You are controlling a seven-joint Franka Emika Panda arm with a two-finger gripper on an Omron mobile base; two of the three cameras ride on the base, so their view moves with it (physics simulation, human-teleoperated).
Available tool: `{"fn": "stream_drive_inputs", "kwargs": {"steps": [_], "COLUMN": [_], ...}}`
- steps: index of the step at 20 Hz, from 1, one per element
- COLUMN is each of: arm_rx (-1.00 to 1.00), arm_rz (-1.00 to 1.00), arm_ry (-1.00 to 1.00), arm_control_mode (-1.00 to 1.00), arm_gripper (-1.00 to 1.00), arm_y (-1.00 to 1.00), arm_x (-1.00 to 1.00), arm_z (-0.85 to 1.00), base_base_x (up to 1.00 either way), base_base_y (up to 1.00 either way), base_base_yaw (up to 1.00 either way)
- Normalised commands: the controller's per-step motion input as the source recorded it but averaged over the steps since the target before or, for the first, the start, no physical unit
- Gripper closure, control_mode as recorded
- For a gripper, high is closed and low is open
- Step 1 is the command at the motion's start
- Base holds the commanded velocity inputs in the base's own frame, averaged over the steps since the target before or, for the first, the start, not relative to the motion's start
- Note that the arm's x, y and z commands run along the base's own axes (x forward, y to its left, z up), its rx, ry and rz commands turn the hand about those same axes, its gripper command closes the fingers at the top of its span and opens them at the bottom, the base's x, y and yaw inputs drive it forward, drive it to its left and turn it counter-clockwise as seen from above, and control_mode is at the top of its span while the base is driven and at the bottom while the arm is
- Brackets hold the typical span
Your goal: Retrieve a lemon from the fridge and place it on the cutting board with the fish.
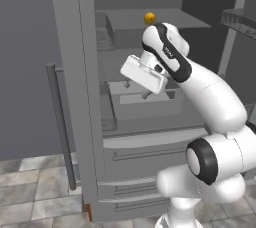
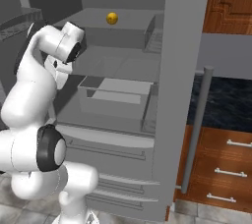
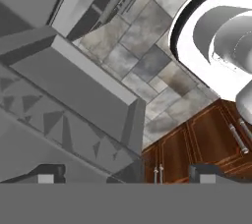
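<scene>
While the lemon (image 1: 149, 18) sat untouched far back on the fridge (image 1: 85, 122)'s upper shelf, the gripper (image 1: 137, 88) hung lower with jaws spread wide and nothing in them, pointed down and out past the fridge's edge, the open door (image 2: 179, 90) crowding its side.

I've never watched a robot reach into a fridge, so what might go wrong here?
1. The lemon is round and lies on a flat shelf, apart from the open tool; a nudge might roll it away.
2. The arm works between the open door and the bin, so it might bump them.
</scene>
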Motion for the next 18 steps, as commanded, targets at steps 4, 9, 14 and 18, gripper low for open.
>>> {"fn": "stream_drive_inputs", "kwargs": {"steps": [4,9,14,18], "arm_rx": [-0.38,-0.08,0.0,-0.09], "arm_rz": [0.47,0.52,0.36,0.21], "arm_ry": [-0.13,-0.35,-0.23,-0.14], "arm_control_mode": [-1.0,-1.0,-1.0,-1.0], "arm_gripper": [-1.0,-1.0,-1.0,-1.0], "arm_y": [-0.79,-1.0,-0.71,-0.06], "arm_x": [-0.61,-0.57,-0.01,0.07], "arm_z": [-0.16,-0.37,-0.11,0.07], "base_base_x": [0.0,0.0,0.0,0.0], "base_base_y": [0.0,0.0,0.0,0.0], "base_base_yaw": [0.0,0.0,0.0,0.0]}}
